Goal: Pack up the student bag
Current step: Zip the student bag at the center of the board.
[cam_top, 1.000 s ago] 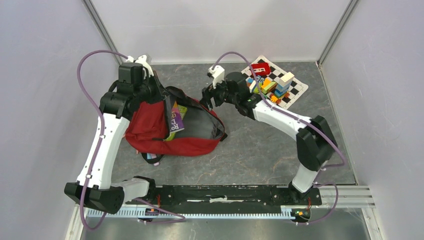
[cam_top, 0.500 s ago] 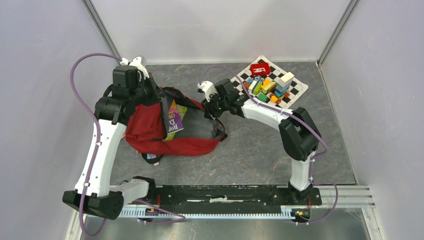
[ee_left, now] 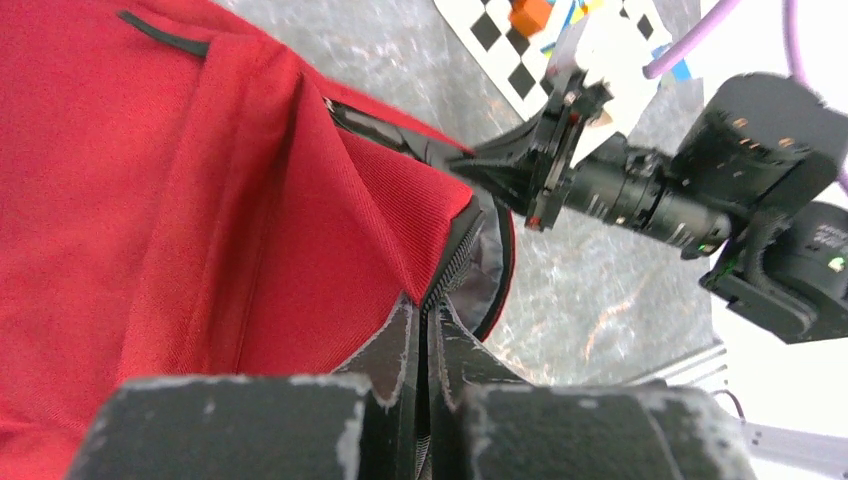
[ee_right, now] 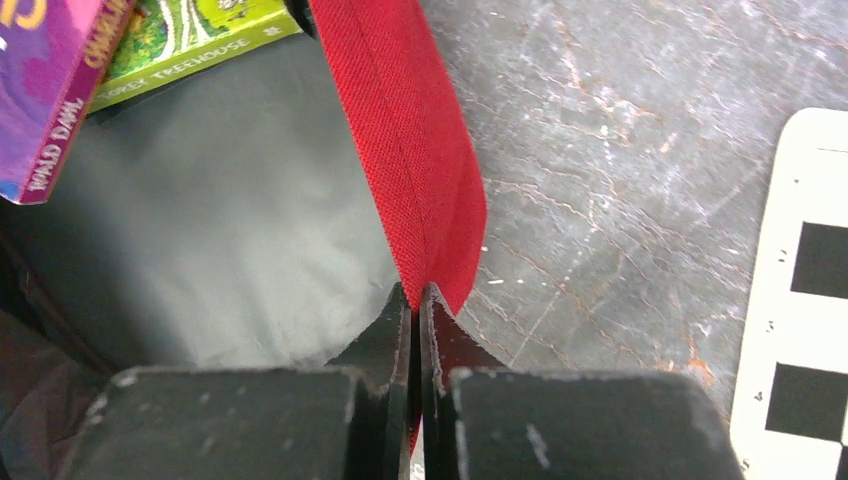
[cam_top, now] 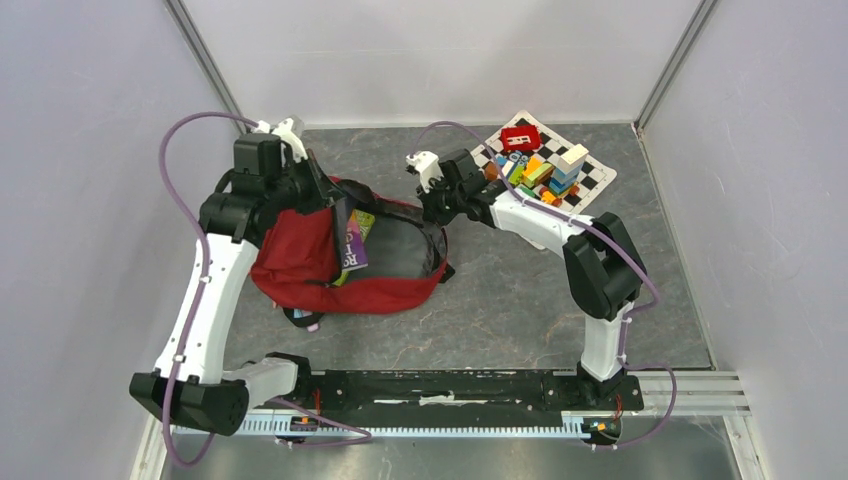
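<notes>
The student bag [cam_top: 300,250], a dark-red backpack, lies on its side at the left of the table with its mouth open and the grey lining [cam_top: 400,250] showing. A purple book [cam_top: 352,240] and a green book [cam_top: 363,221] lie inside it. My left gripper [cam_top: 322,192] is shut on the bag's zipper edge [ee_left: 445,290] at the far left of the mouth. My right gripper [cam_top: 434,206] is shut on the red rim [ee_right: 410,150] at the mouth's far right. The two grips hold the opening apart.
A checkered mat [cam_top: 598,172] at the back right carries a pile of coloured toy blocks [cam_top: 540,170] and a small red block [cam_top: 520,137]. Its corner shows in the right wrist view [ee_right: 800,300]. Grey walls close in the table on three sides.
My right gripper came down onto the bag's right rim and closed on it, then drew it slightly back. The left gripper kept its hold and shifted only a little.
</notes>
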### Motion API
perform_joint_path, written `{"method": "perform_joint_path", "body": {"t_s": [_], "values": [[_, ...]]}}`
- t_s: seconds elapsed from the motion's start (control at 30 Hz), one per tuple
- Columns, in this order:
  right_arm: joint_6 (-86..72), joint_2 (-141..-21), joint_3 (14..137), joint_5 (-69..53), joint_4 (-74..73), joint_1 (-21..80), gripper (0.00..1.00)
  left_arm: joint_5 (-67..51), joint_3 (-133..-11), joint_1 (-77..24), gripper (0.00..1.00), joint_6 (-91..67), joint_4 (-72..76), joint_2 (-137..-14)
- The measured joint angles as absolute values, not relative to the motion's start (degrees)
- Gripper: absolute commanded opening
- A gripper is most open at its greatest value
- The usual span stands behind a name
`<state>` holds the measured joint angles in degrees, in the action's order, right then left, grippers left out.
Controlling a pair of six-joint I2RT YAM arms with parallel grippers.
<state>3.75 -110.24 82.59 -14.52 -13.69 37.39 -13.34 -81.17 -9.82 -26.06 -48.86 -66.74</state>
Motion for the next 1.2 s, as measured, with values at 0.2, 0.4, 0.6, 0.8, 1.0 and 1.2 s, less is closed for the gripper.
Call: {"method": "perform_joint_path", "body": {"t_s": [0.2, 0.4, 0.6, 0.8, 1.0, 1.2], "values": [[0.8, -107.5, 82.6, -9.9, -15.0, 36.3, 0.0, -21.4, -70.9, -11.6, 0.04, -26.7, -41.0, -69.5], [-3.4, -107.2, 82.6, -9.9, -15.7, 33.2, 0.08, -22.7, -64.9, -21.1, 0.26, -30.3, -32.0, -74.5], [-5.1, -106.5, 82.5, -8.9, -16.0, 31.1, 0.38, -22.5, -64.8, -28.7, 0.88, -31.9, -27.6, -79.0], [-4.5, -100.7, 82.4, -5.9, -17.1, 29.1, 0.67, -15.8, -66.6, -28.6, 1.0, -31.8, -30.5, -74.5], [-1.1, -94.8, 82.4, -9.6, -17.8, 28.9, 0.79, -6.3, -66.0, -21.9, 1.0, -33.2, -38.2, -61.8], [-0.1, -93.1, 79.2, -14.1, -19.2, 30.6, 0.78, -3.1, -54.3, -7.3, 1.0, -38.8, -44.4, -51.9]]}}
